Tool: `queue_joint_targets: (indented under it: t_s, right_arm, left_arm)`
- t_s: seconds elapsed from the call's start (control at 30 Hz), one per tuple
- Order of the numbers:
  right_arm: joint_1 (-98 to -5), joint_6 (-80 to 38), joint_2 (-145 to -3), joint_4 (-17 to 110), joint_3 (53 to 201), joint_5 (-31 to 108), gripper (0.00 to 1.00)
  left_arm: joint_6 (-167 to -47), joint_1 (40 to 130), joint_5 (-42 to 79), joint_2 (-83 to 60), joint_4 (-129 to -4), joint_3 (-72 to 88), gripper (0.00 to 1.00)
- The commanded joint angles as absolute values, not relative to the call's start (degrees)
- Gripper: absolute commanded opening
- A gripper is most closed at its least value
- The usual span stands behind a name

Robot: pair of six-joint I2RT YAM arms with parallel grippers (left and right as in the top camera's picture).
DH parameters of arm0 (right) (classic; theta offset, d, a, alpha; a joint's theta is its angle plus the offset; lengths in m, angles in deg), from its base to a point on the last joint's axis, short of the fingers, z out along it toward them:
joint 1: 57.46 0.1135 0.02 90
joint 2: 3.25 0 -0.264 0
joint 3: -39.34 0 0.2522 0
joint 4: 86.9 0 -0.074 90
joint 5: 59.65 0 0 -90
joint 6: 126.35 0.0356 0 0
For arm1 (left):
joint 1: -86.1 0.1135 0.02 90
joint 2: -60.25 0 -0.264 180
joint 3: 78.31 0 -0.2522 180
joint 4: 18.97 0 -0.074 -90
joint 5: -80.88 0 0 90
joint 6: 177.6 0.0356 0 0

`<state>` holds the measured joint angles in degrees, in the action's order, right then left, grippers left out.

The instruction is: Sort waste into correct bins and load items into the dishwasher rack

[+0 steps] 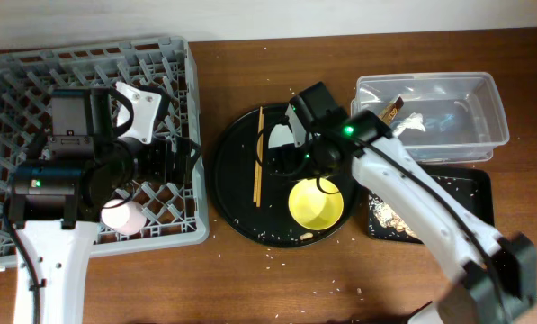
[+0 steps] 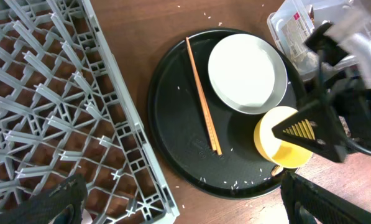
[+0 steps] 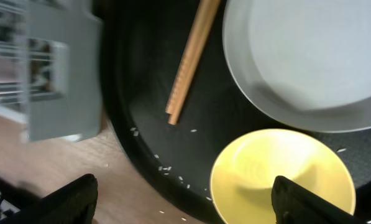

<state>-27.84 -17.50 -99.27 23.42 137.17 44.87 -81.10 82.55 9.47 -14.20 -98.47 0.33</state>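
Observation:
The grey dishwasher rack (image 1: pixel 34 81) stands at the left with a pink cup (image 1: pixel 124 216) in its front part. My left gripper (image 1: pixel 176 162) hovers open and empty at the rack's right edge (image 2: pixel 185 208). My right gripper (image 1: pixel 295 155) is open and empty (image 3: pixel 185 205) above the yellow bowl (image 1: pixel 316 204) (image 3: pixel 278 174) and partly hides the grey-green plate (image 1: pixel 277 137) (image 3: pixel 316 56). Chopsticks (image 1: pixel 259 157) (image 2: pixel 202 96) lie beside them. The clear tub (image 1: pixel 466 112) holds the wrapper (image 1: pixel 392 110) and tissue (image 1: pixel 412 124). The shallow black tray (image 1: pixel 448 193) holds food scraps (image 1: pixel 389 214). The light-blue cup is out of view.
The bowl, plate and chopsticks all lie on a large round black tray (image 1: pixel 237 193) between the rack and the bins. White rice grains are scattered on this tray and on the wooden table (image 1: pixel 250 279) in front of it.

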Motion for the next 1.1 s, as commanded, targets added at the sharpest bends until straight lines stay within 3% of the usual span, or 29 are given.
queue_joint_targets:
  t_s: [0.0,0.13,0.27,0.33,0.4,0.6,0.77,1.07]
  right_arm:
    - [-25.1,-21.3,-83.8,22.3,138.1,42.5,0.98]
    - [-26.2,-24.4,-63.8,20.6,138.1,32.1,0.98]
    - [-28.5,-39.4,-47.7,20.0,135.1,17.9,0.99]
    - [-36.4,-39.3,-41.5,24.2,126.6,18.1,0.99]
    - [-45.0,-38.9,-30.9,37.4,106.7,18.6,0.98]
    - [-54.7,-38.9,-3.5,51.5,70.0,22.7,0.98]
    - [-54.9,-38.9,-3.5,75.2,53.4,24.4,0.98]
    - [-54.9,-38.9,-3.7,75.3,53.4,24.6,0.98]
  left_arm:
    - [-79.8,82.4,9.1,-14.1,-98.4,0.0,0.99]
    - [-79.8,82.4,9.1,-14.1,-98.4,0.0,0.99]
    - [-79.8,82.4,9.1,-14.1,-98.4,0.0,0.99]
    - [-79.8,82.4,9.1,-14.1,-98.4,0.0,0.99]
    - [-79.8,82.4,9.1,-14.1,-98.4,0.0,0.99]
    - [-79.8,82.4,9.1,-14.1,-98.4,0.0,0.99]
    - [-79.8,82.4,9.1,-14.1,-98.4,0.0,0.99]
    - [-79.8,82.4,9.1,-14.1,-98.4,0.0,0.99]
